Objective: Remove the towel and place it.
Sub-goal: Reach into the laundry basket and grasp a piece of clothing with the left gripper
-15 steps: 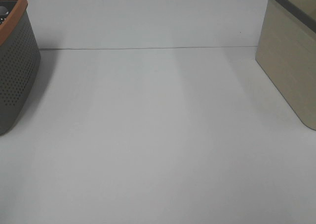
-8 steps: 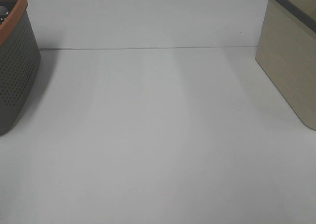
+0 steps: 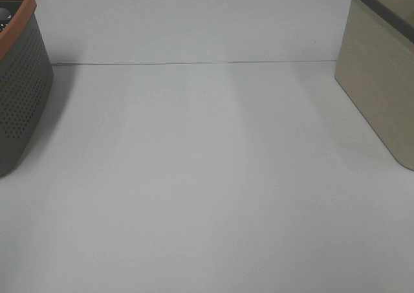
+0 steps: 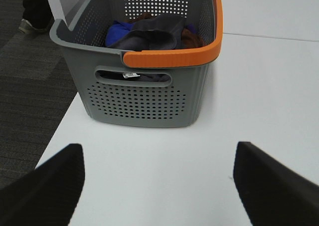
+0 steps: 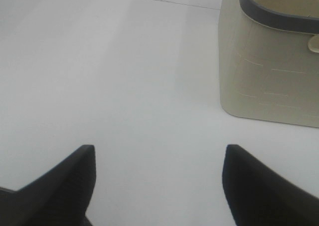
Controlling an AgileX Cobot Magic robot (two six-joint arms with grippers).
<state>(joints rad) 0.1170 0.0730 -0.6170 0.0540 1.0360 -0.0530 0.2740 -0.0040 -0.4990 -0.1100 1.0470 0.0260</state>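
The dark navy-black terry towel (image 4: 149, 36) appears to be the crumpled cloth lying topmost on a heap of blue and brown cloths inside the grey perforated plastic basket with an orange rim (image 4: 144, 104). It is straight ahead of the left gripper (image 4: 157, 150), well beyond the fingertips. It should be light, soft and limp, sagging from wherever it is pinched and perhaps dragging its neighbours, so the raised fold at the crest of the heap looks like the best place to take hold. The left gripper's jaws are spread wide with nothing between them, well above the white table top (image 4: 259, 86), and the wrist is pitched forward toward the basket's near wall. The right gripper (image 5: 159, 147) is likewise released and empty, with a beige smooth-walled basket with a dark grey rim (image 5: 264, 76) ahead, off to one jaw's side. Neither arm shows in the high view.
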